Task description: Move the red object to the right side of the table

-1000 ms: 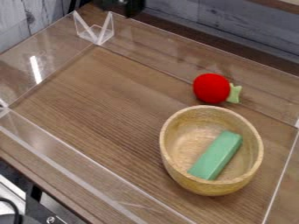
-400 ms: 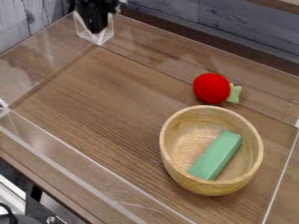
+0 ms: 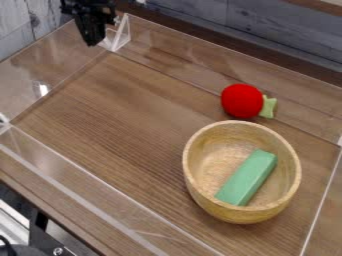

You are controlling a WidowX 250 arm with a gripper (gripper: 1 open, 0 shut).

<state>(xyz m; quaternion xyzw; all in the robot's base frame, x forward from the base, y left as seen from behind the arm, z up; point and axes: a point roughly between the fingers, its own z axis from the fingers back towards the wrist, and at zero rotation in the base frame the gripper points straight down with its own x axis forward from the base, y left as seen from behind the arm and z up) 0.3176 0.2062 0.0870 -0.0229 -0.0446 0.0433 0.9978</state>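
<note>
Wood-grain table, edged by low clear acrylic walls, carries the red object near its far right edge, just beyond a round wooden bowl holding a green block. At the far left corner, well apart from the red object, the dark gripper points downward with its jaws clenched on nothing.

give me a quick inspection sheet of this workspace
surface: brown wood-grain table, low clear acrylic walls around it
job's things: red toy fruit with pale green stub, lying on the table beside the bowl, far from the gripper
clutter: round wooden bowl holding a green block
grippers: gripper at the far left corner, pointing down, shut, holding nothing
cables: black cable at the bottom-left corner, below the table edge
surroundings: grey plank wall behind
</note>
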